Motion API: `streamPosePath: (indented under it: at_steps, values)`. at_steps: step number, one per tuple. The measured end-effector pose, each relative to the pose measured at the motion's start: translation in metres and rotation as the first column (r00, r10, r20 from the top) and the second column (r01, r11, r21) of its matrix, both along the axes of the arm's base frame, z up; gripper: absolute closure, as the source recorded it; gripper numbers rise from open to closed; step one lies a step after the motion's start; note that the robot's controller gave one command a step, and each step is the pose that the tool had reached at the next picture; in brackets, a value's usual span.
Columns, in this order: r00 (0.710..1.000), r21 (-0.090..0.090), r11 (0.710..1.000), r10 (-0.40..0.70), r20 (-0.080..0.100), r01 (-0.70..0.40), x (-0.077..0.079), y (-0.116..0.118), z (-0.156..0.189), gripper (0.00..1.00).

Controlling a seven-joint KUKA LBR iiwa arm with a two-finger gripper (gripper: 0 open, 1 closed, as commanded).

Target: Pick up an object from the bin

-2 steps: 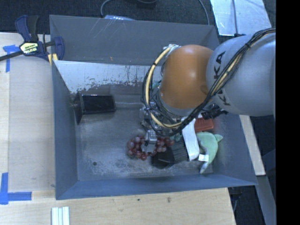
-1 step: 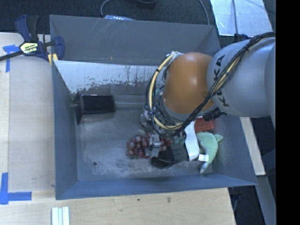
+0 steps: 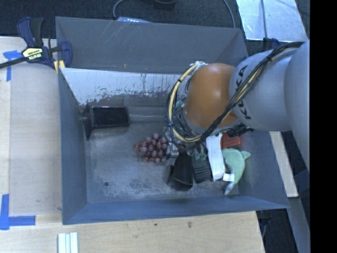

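My gripper [image 3: 172,145] reaches down near the middle of the bin, mostly hidden under the arm's orange cover. It stands at the right edge of a bunch of dark red plastic grapes [image 3: 151,147] on the bin floor. Just in front of it a black cone-shaped cup [image 3: 181,175] lies on its side. To the right of the cup lies a black brush with a white handle [image 3: 214,161]. Whether the gripper touches the grapes I cannot tell.
A pale green soft toy [image 3: 236,163] lies by the right wall, with a small red thing [image 3: 230,140] behind it. A black box [image 3: 109,117] stands at the back left. The arm enters from the right and covers the bin's right back part.
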State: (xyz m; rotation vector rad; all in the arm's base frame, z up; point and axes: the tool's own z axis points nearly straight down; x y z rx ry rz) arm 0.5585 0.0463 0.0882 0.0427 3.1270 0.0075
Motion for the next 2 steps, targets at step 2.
streamPosePath:
  at_steps: [2]
  values:
    - [0.999, -0.001, 0.999, 0.040, 0.003, -0.040, 0.003, -0.004, 0.112, 1.00]
